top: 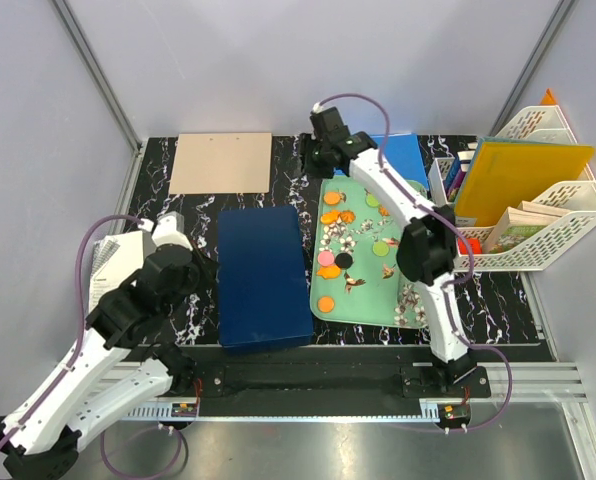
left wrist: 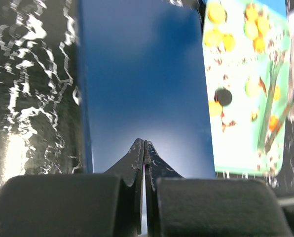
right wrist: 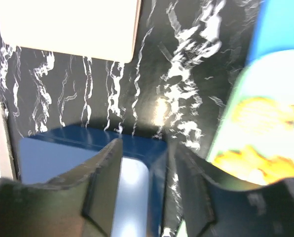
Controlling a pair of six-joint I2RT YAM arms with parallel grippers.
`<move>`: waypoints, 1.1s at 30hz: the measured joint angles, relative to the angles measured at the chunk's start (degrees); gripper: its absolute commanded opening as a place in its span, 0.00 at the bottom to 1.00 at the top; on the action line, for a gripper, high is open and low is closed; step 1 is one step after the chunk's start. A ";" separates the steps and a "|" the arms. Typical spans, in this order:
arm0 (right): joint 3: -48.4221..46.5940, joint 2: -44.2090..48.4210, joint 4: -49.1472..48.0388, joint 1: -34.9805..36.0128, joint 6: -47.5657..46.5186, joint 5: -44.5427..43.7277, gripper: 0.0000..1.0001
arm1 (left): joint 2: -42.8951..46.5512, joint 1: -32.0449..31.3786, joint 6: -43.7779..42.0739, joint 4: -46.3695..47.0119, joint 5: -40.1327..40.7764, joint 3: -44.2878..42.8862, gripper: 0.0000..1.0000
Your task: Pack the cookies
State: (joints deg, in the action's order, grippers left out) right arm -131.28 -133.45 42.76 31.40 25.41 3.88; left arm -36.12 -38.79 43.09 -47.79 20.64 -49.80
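1. Many cookies (top: 330,215), mostly orange with a pink, a black and a few green ones among them, lie loose on the mint-green tray (top: 373,300). None is held or packed.
2. The dark blue box (top: 263,275) sits just left of the tray with its lid on.
3. The right gripper (right wrist: 147,182) is at the far end of the table. Its fingers are open in the air beyond the box's far right corner and are not clamped on it.
4. The left gripper (left wrist: 144,155) is empty, its fingers pressed together. Its tips point across the box top; they do not touch it.
5. The step in hand looks like getting the box open, so packing proper has not begun.
6. The next move calls for a firm hold on the lid's edge and a straight lift that does not push the box into the tray. The thin discs can be picked up even with the box shut.
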 measured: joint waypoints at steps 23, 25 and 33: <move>54.10 31.56 -6.23 5.20 2.08 -2.34 0.00 | -22.21 22.53 6.91 3.50 -4.26 4.81 0.00; 54.10 31.54 -7.54 6.14 2.25 -1.36 0.00 | -22.23 23.93 7.32 4.96 -5.51 6.64 0.00; 54.01 29.68 -10.23 6.69 2.78 1.66 0.00 | -22.21 25.75 9.81 8.96 -11.80 14.71 0.00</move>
State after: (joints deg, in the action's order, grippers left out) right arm -77.28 -103.77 32.53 38.09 28.18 5.54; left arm -58.33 -13.04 52.90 -38.83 8.84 -35.09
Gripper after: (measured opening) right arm 0.009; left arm 0.005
